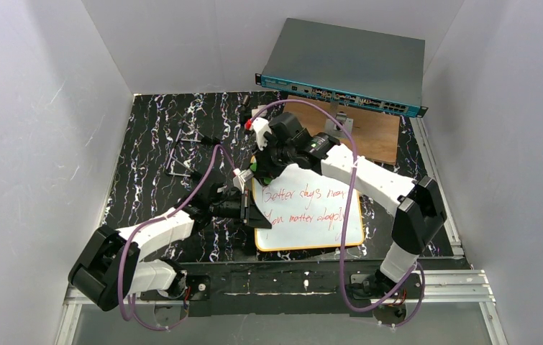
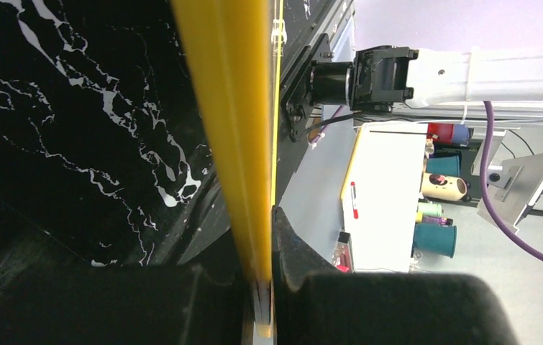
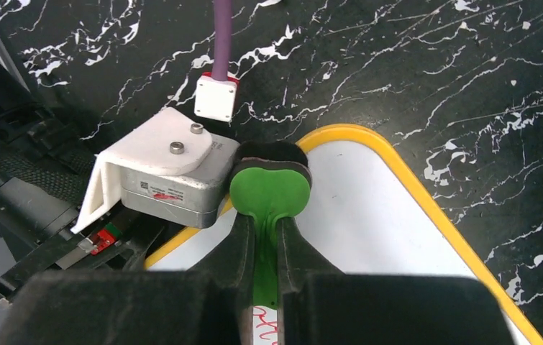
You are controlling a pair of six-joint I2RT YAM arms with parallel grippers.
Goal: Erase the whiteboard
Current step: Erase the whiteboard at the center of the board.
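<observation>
left hand (image 1: 249, 210): clamped on whiteboard (image 1: 311, 236) left rim, board steadied | right hand (image 3: 268, 241): closed on green eraser (image 3: 269, 188), set at far-left corner for wiping

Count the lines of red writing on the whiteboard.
2: an upper line and a lower line just below it, mid whiteboard. The right arm covers the board's far end, so more may be hidden.
</observation>
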